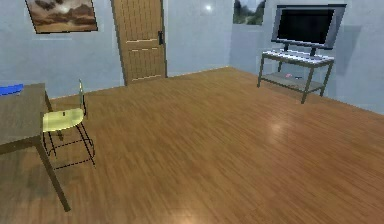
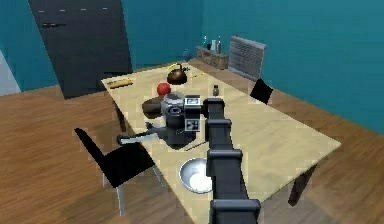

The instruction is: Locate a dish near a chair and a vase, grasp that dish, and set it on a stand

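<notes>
Forward view, from the left edge: corner of a wooden table (image 1: 20, 115) with a flat blue thing (image 1: 10, 90) on it, then a yellow chair (image 1: 63, 121) just beside it. Upper left, a framed painting (image 1: 62, 14); right of it, a closed wooden door (image 1: 140, 40). Upper right, a dark television (image 1: 308, 27) on a grey stand (image 1: 295, 68), well apart from the yellow chair across bare wood floor (image 1: 220, 150).

Arm side view, again from the left: tall dark door (image 2: 80, 45) upper left; black chair (image 2: 115, 162) lower left, drawn up to a long pale table (image 2: 270, 140). Mid-frame on the tabletop, a dark brown rounded thing, a red round thing (image 2: 163, 90) just above it, a dark vessel with a handle (image 2: 178, 75) higher still. Gripper (image 2: 135, 139) left of centre, near the dark brown rounded thing; cannot tell whether holding anything, nor how the fingers stand. Pale round dish (image 2: 197, 177) at lower centre, by the table's near edge, just left of the dark arm (image 2: 228, 165) and near the black chair. Second black chair (image 2: 262, 90) at the far side, right of centre
</notes>
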Motion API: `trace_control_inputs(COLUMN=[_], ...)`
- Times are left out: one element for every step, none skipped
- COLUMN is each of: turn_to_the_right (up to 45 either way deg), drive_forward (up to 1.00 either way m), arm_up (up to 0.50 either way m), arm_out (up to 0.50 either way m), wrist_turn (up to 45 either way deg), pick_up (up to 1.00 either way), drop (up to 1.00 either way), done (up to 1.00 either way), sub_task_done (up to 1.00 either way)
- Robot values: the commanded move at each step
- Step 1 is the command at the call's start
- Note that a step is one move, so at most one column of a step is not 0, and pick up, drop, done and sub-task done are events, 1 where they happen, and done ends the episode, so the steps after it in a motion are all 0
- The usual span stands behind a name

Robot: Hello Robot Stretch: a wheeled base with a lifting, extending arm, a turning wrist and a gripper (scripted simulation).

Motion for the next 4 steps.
trace_control_inputs(turn_to_the_right=[0.0, 0.0, 0.0, 0.0], drive_forward=[0.0, 0.0, 0.0, 0.0], arm_up=[0.0, 0.0, -0.3, 0.0], arm_out=[0.0, 0.0, 0.0, 0.0], wrist_turn=[45.0, 24.0, 0.0, 0.0], pick_up=[0.0, 0.0, 0.0, 1.0], drop=[0.0, 0.0, 0.0, 0.0], done=[0.0, 0.0, 0.0, 0.0], sub_task_done=[0.0, 0.0, 0.0, 0.0])
